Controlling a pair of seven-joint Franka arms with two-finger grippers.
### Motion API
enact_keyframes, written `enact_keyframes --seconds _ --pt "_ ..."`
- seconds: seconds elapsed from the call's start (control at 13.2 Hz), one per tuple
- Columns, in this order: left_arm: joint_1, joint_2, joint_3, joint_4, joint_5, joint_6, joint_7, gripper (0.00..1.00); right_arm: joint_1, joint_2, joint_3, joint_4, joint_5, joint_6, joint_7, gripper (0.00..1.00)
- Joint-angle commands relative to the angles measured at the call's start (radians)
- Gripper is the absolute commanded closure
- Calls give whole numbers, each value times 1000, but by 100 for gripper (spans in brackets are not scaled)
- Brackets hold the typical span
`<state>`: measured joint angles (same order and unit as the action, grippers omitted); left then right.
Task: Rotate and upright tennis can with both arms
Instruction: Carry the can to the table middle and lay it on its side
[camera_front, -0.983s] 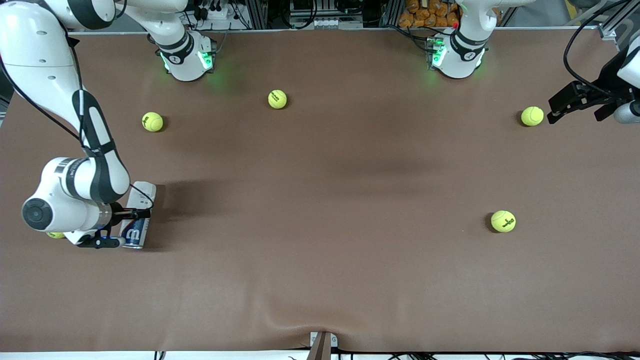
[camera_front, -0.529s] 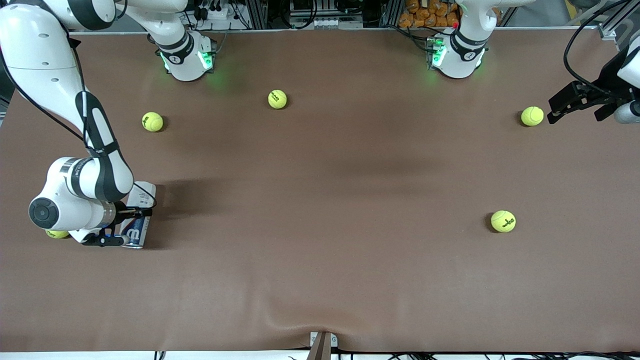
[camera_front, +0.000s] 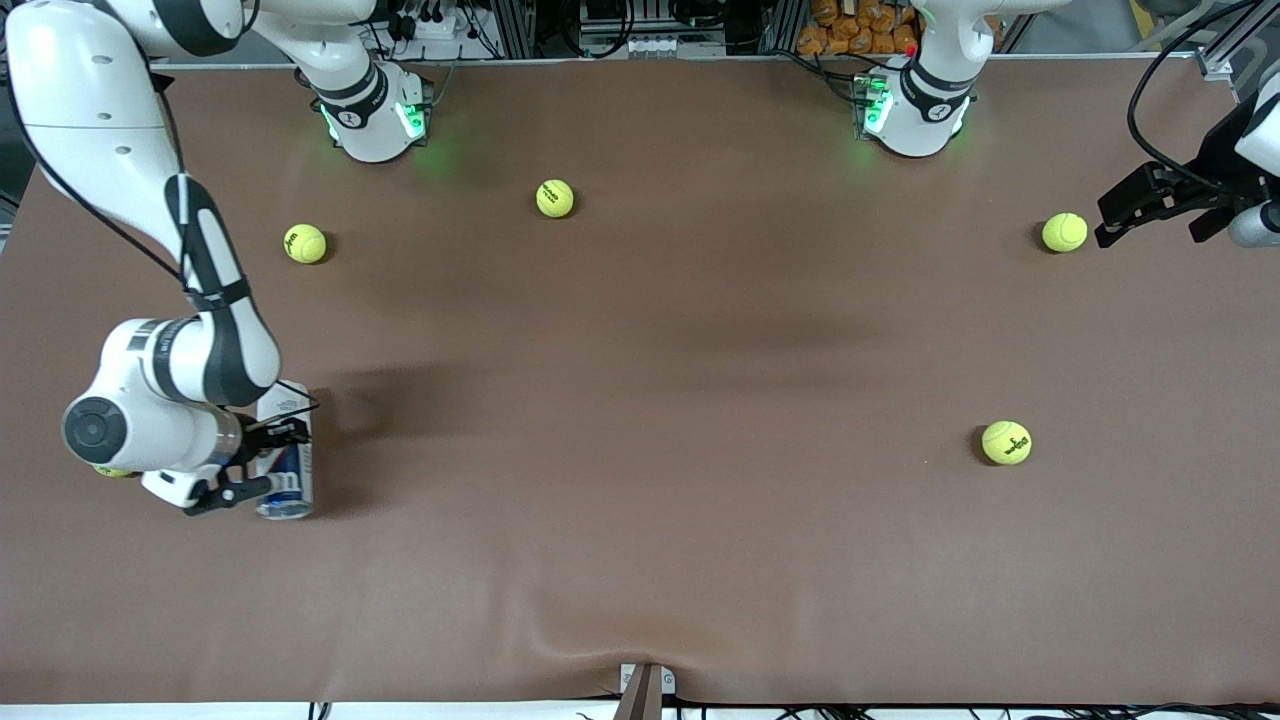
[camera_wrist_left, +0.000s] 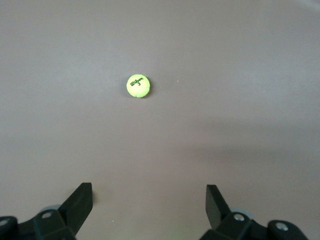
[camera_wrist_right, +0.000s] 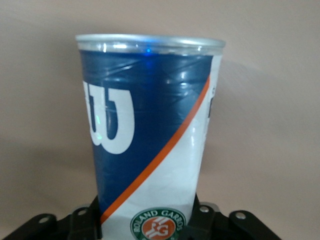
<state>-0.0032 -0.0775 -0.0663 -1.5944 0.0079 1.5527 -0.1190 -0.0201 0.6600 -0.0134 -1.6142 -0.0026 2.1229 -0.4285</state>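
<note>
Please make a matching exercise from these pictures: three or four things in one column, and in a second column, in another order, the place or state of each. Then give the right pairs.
Things:
1. tennis can
2. right gripper
3. left gripper
4. table

Places or states:
A. open, up in the air at the left arm's end of the table
B. brown, with tennis balls scattered on it
C. lying on its side on the table
D. jaws shut on the can

Pairs: 1-C, 2-D, 3-A, 4-B

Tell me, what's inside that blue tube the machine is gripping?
The label hides the inside of the tennis can; its contents cannot be seen. The right end effector clamps it lying on the table.
</note>
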Motion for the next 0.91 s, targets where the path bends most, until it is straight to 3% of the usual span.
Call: enact_keyframes --seconds 0.0,0.23,0.6,0.83 --pt "6 -1 -3 10 -13 -11 -10 0 101 -11 9 10 3 -4 -183 37" --pt "9 -1 -3 10 -13 -11 -8 0 259 -11 43 48 -2 0 -294 37" --pt "12 -1 -4 11 -13 -11 -8 0 553 -7 40 69 -20 109 -397 37" --pt "6 1 -7 11 -13 -11 -14 0 664 4 39 69 -189 179 -378 37"
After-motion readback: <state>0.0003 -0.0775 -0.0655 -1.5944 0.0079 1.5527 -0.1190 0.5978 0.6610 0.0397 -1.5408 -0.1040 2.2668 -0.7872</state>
